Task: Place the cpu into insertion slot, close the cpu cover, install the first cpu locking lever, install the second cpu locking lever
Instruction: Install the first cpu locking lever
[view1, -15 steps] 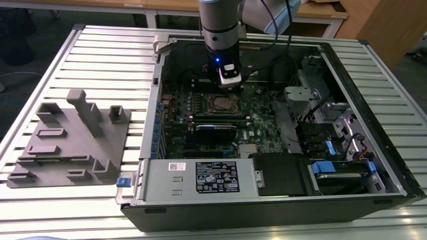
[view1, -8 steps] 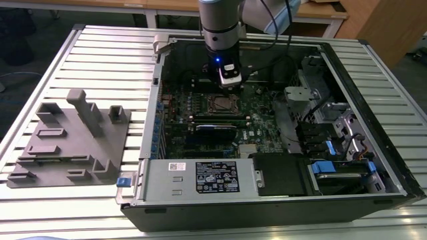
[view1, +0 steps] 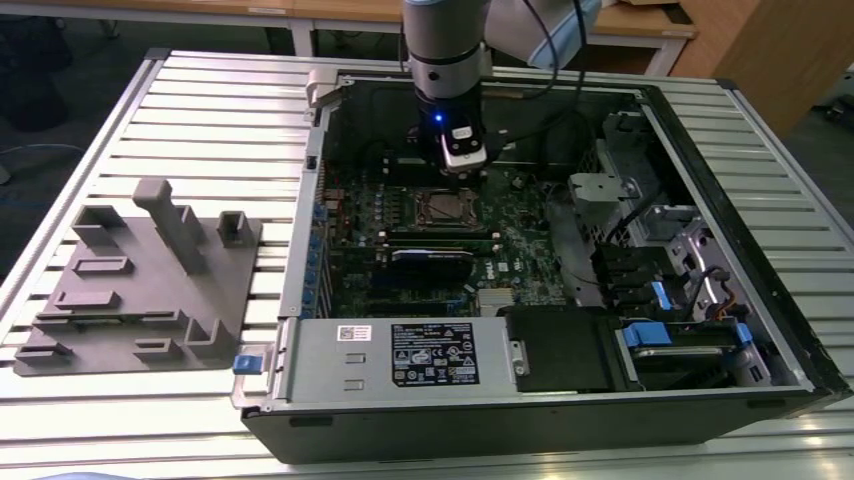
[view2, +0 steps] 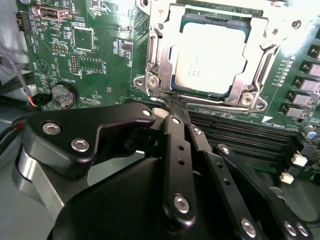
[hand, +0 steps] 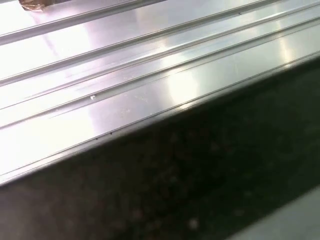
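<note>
The silver-tan cpu (view2: 212, 55) lies in the insertion slot (view1: 447, 208) on the green board inside the open computer case. The silvery cpu cover (view2: 159, 55) is folded down flat around the chip, which shows through its cut-out. A thin locking lever wire (view2: 210, 101) runs along the socket's edge nearest my gripper. My gripper (view2: 176, 104) has its black fingers (view2: 175, 145) drawn together, shut, tips at that edge near the socket's corner; I cannot tell whether they pinch the wire. In the exterior view the gripper (view1: 463, 165) hangs just beyond the socket.
Long black memory slots (view2: 240, 135) and a coin battery (view2: 64, 94) flank the socket. A labelled power supply (view1: 400, 355) and drive bays (view1: 667, 260) crowd the case. A grey fixture plate (view1: 140, 280) lies on the ribbed metal table (hand: 125, 75). The first wrist view faces the dark case wall (hand: 200, 190).
</note>
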